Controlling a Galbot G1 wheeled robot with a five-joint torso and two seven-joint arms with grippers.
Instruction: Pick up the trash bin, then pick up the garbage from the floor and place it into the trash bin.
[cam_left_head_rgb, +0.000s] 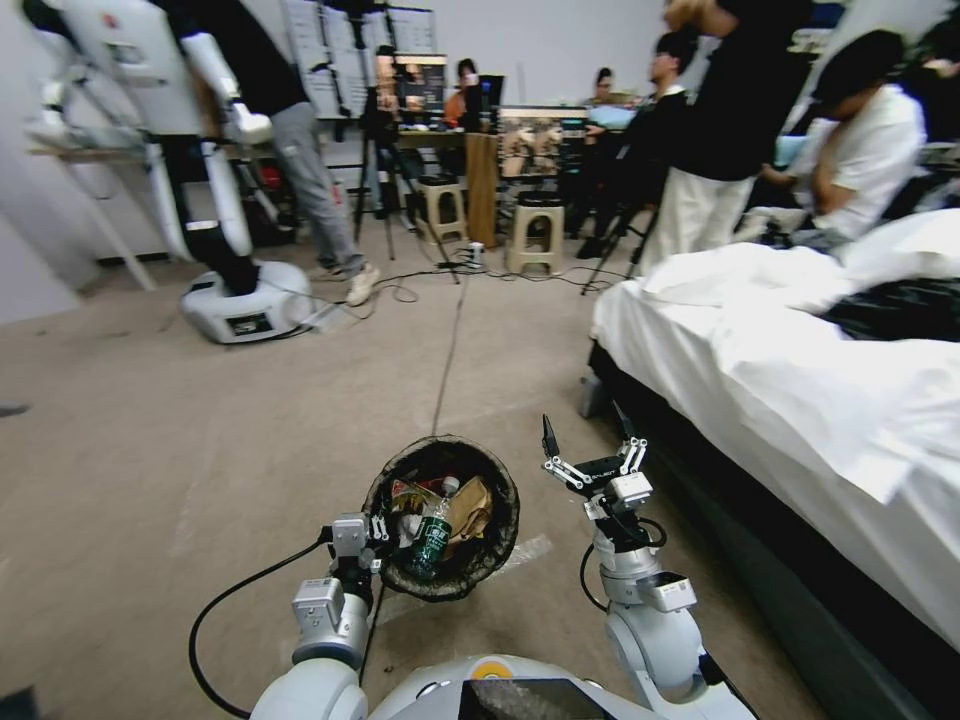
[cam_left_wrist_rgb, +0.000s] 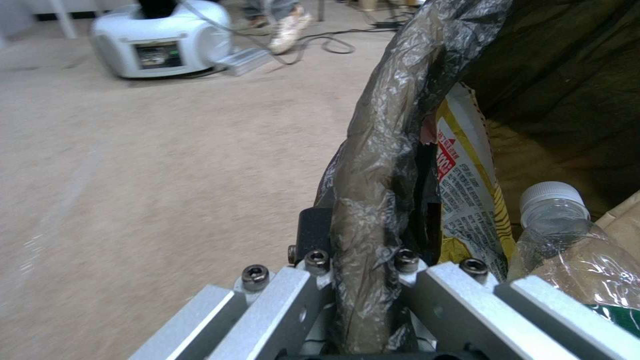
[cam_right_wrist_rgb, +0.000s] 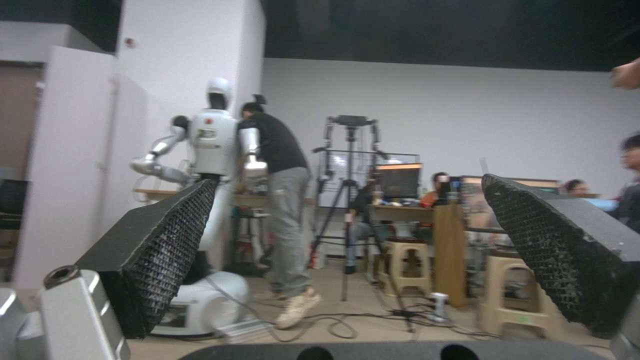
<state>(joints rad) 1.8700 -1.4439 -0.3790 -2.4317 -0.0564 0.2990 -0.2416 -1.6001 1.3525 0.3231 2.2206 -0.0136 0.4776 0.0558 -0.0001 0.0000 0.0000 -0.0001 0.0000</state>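
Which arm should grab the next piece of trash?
Right. The right gripper is open and empty beside the trash bin, while the left gripper is clamped on the bin's rim.

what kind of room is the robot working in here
Likely a robotics lab dressed as a mock bedroom: a bed with white sheets beside the carpeted floor, another humanoid robot nearby, and camera tripods and monitors behind.

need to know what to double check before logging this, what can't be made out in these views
- Trash bin body: head view, mostly hidden by its dark bag; left tool clamps the rim.
- Litter under the bottle and brown paper bag: head view, buried.
- Yellow wrapper text: left wrist view, too small.
- Floor under the right tool, open and empty: head view, partly hidden by the arm.
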